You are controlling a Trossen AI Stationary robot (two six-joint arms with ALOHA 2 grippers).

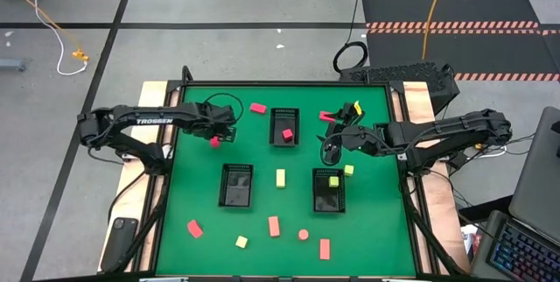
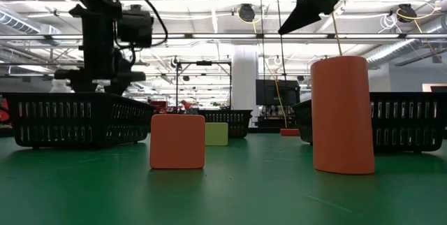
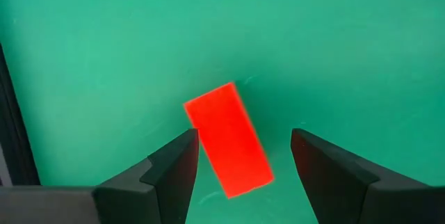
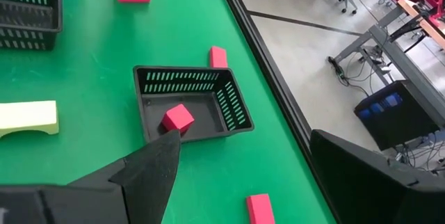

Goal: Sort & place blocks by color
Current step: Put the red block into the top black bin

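Straddling the red bar (image 3: 228, 139) with our left tool (image 3: 243, 156), fingers apart, lined up to clamp; right tool (image 4: 240, 175) waits agape.

High view looks straight down; low view sits level on the green table (image 1: 289, 216) (shared).

My fingers (image 3: 174, 175) look like matt dark plastic with smooth, bevelled faces. The red bar block (image 3: 228, 139) between them has a flat, matt, unmarked surface. The green table mat (image 3: 334, 36) looks smooth with a faint sheen. The black trays (image 4: 191, 102) are slotted, moulded plastic, slightly glossy.
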